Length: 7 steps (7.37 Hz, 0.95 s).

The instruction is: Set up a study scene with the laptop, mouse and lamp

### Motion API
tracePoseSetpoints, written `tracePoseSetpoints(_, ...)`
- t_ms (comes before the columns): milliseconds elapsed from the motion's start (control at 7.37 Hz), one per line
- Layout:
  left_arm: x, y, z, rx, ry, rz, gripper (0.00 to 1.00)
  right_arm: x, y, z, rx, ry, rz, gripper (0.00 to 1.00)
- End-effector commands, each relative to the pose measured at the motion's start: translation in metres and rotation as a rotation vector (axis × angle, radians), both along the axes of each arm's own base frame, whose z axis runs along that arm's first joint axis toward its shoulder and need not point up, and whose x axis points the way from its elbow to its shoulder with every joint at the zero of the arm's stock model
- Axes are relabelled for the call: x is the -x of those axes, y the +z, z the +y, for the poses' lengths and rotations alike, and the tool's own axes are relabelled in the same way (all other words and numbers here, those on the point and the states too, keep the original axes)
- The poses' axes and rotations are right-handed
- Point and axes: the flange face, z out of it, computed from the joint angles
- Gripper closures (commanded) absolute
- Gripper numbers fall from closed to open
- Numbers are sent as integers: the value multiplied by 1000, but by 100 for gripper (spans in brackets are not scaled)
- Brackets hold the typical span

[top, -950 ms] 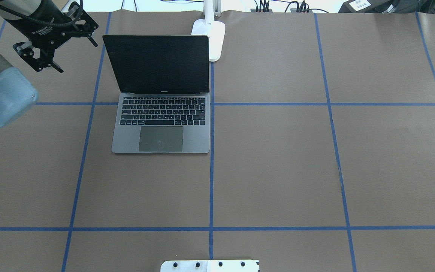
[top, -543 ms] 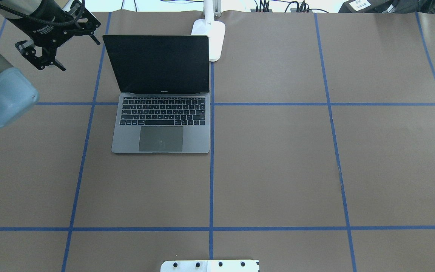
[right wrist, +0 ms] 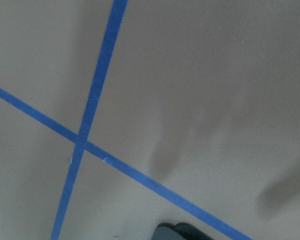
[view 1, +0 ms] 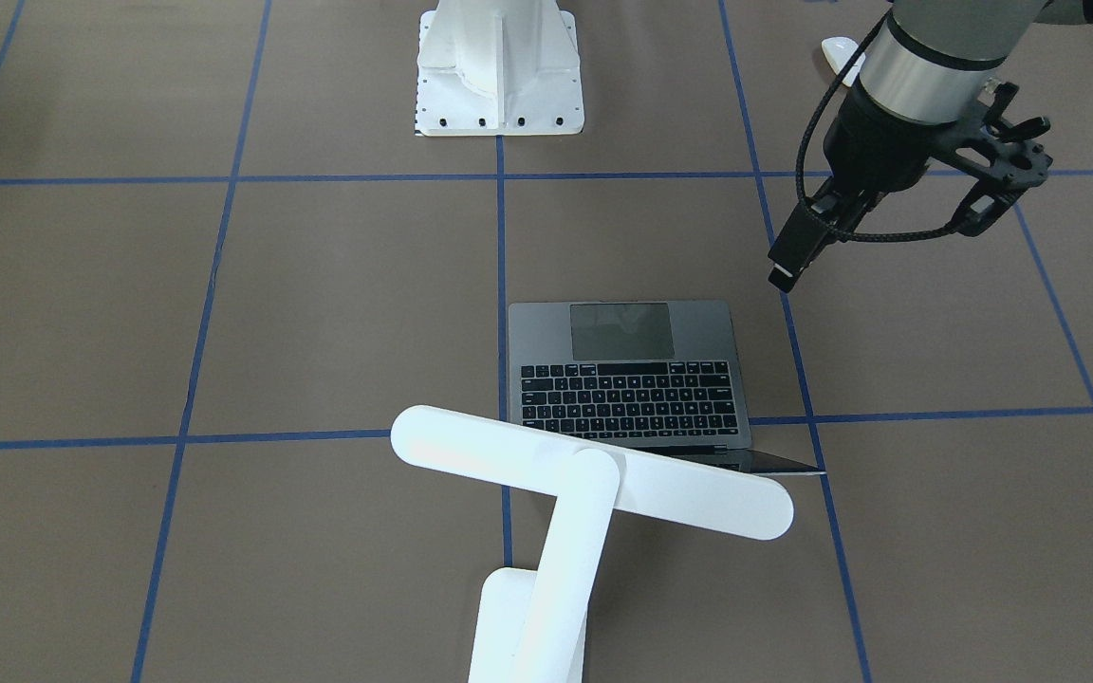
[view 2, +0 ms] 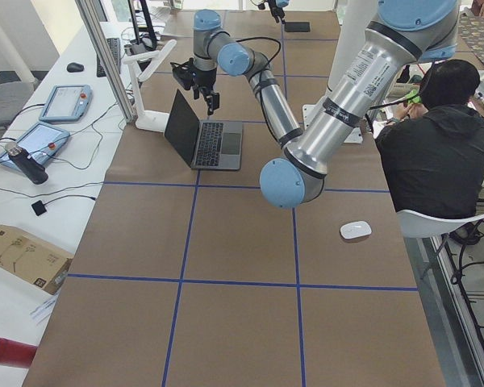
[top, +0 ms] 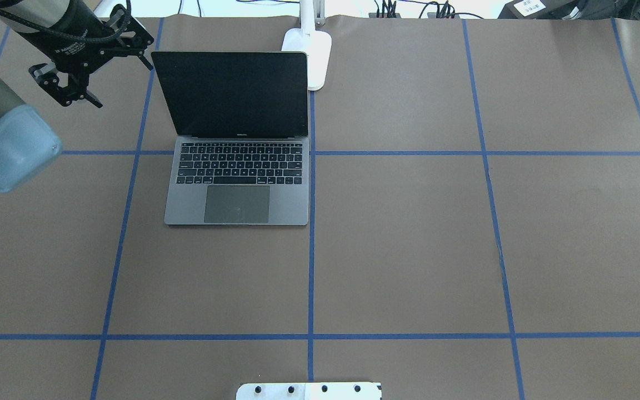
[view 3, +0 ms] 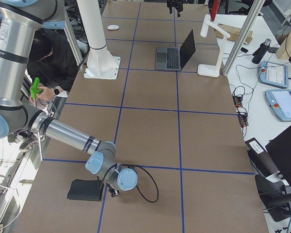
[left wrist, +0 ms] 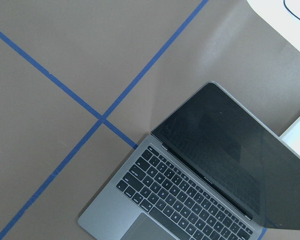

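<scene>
The grey laptop (top: pixel 236 191) stands open at the table's far middle, its screen dark. The lamp (view 1: pixel 594 471) rises behind it, its bar head over the screen's top edge and its base (top: pixel 311 55) at the laptop's far right corner. The white mouse (view 2: pixel 356 230) lies far off near the robot-side edge. My left gripper (top: pixel 123 84) hovers open and empty beside the screen's left edge; the left wrist view looks down on the laptop (left wrist: pixel 205 180). The right gripper (view 3: pixel 114 192) is low at the table's right end; I cannot tell whether it is open or shut.
A black mat (view 3: pixel 86 190) lies beside the right gripper. The white bolted pedestal (view 1: pixel 499 66) stands at the robot-side edge. A person (view 2: pixel 436 145) sits beside the table. Tablets and cables lie on the white bench (view 3: pixel 276 97) beyond the lamp.
The left gripper has drifted a little to the right, closer to the laptop screen's left edge. Laptop and lamp have not moved.
</scene>
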Motion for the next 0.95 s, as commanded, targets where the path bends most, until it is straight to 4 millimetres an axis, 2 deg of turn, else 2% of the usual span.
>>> tracePoseSetpoints(0,-1,-4,0,-5,2,3,0,2,12,5,26,-10,3,1)
tracePoseSetpoints(271,3,-11,6,-22,1,15,0,5,20,10,48,-23,6,1)
tracePoseSetpoints(814,1,-12,7,-34,-6,5,0,9,33,24,85,-42,8,1)
